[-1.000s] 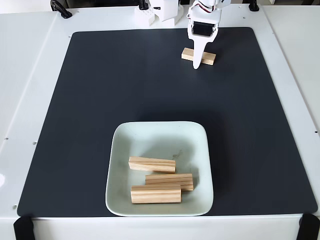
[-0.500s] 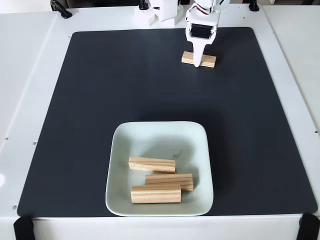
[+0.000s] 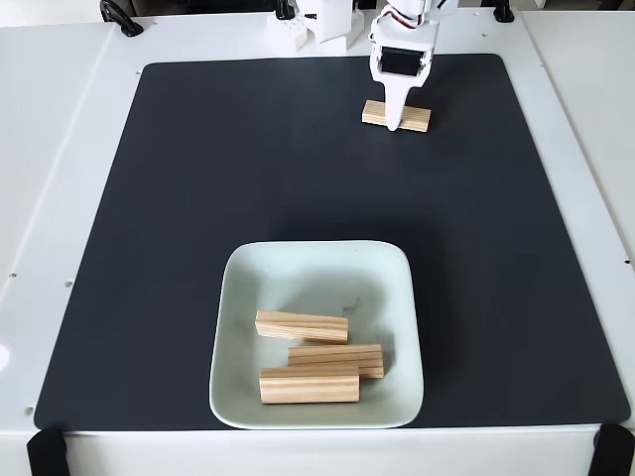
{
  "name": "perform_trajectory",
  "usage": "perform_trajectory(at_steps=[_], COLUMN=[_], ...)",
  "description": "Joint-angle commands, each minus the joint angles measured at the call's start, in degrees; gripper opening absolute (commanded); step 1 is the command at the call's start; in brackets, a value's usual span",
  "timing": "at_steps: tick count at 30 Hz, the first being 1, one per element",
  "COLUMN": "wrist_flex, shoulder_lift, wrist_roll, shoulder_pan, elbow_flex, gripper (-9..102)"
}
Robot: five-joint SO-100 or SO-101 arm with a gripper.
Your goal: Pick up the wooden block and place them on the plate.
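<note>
One wooden block point(image 3: 415, 118) is seen lying on the black mat point(image 3: 198, 198) near its far edge, crossed at its middle by the white claw point(image 3: 393, 123), whose tip is placed over the block; whether the claw is closed on it cannot be told. Three more blocks point(image 3: 303, 326) point(image 3: 337, 355) point(image 3: 309, 385) are held in the pale plate point(image 3: 298, 263), which is set on the mat near its front edge, well apart from the claw. The mat is carried by a white tabletop point(image 3: 60, 149).

A lab bench: white table point(image 3: 60, 149), black mat point(image 3: 248, 169).
</note>
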Motion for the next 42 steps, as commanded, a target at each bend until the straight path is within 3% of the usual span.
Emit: perform_trajectory(at_steps=[1, 10, 14, 30, 42], wrist_flex=[-0.5, -0.6, -4.3, -5.7, -5.6], shoulder_lift=[4.5, 5.3, -0.6, -26.2, -41.7], wrist_roll=[-8.9, -36.5, -44.6, -44.9, -44.9], shoulder_pan=[3.7, 18.8, 23.3, 26.7, 28.9], elbow_flex=[-4.7, -17.9, -25.7, -59.5, -72.3], gripper=[0, 0, 0, -1, -1])
